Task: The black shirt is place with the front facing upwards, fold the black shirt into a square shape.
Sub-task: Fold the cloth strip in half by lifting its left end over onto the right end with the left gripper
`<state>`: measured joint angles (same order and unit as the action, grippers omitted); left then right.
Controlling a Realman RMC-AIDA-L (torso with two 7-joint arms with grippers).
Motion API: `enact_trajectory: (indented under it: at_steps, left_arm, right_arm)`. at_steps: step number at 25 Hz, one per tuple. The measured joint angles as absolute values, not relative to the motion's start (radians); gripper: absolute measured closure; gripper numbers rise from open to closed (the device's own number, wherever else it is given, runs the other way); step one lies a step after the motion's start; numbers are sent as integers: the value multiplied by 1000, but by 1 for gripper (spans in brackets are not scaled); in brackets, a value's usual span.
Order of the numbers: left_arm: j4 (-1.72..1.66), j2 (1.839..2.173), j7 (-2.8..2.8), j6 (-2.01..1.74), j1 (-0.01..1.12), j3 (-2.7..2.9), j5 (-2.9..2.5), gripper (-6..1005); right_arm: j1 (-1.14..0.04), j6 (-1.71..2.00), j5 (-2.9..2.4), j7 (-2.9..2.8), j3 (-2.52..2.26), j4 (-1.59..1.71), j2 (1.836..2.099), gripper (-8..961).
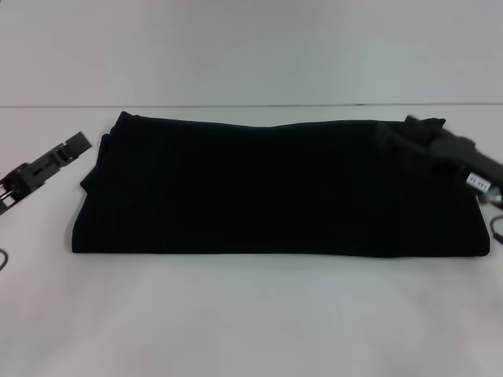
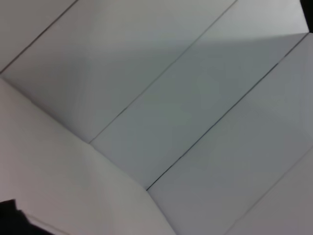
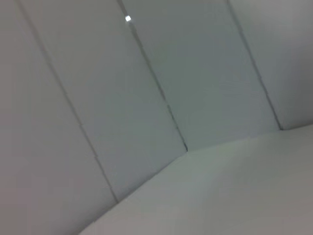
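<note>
The black shirt [image 1: 275, 188] lies on the white table [image 1: 251, 314], folded into a long flat band that runs left to right. No letters or neck label show. My left gripper [image 1: 75, 145] hovers just off the shirt's left end, apart from the cloth. My right gripper [image 1: 420, 129] is over the shirt's far right corner, dark against the dark cloth; whether it touches the cloth cannot be told. Both wrist views show only pale wall panels and table surface; a small dark patch [image 2: 9, 218] sits in one corner of the left wrist view.
A pale wall [image 1: 251, 47] rises behind the table's back edge. A dark cable [image 1: 497, 228] loops at the right end of the shirt. Bare table lies in front of the shirt.
</note>
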<state>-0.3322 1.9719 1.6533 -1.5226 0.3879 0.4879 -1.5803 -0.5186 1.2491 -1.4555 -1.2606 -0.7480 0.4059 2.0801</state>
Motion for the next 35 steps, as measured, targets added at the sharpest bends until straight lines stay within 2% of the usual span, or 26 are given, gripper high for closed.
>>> enact_trajectory:
  at_steps: [4, 15, 20, 28, 35]
  left_arm:
    - [-344, 1975, 1667, -1529, 363, 488, -1619, 267]
    - [-388, 1991, 1586, -1638, 354, 492, -1704, 268]
    - [-393, 1976, 1678, -1671, 357, 495, -1711, 268]
    - [-396, 1959, 1953, -1595, 358, 488, -1785, 267]
    - [-414, 1962, 2276, -1434, 357, 493, -1907, 267]
  right_arm:
    - [-496, 1283, -1496, -1140, -761, 388, 2093, 114]
    - [-421, 1364, -1523, -998, -760, 382, 2090, 114]
    - [-368, 1405, -1548, -969, -770, 423, 2083, 114]
    - [-256, 1447, -1625, -882, -763, 527, 2087, 114]
    - [-208, 1457, -1688, -806, -756, 567, 2084, 114]
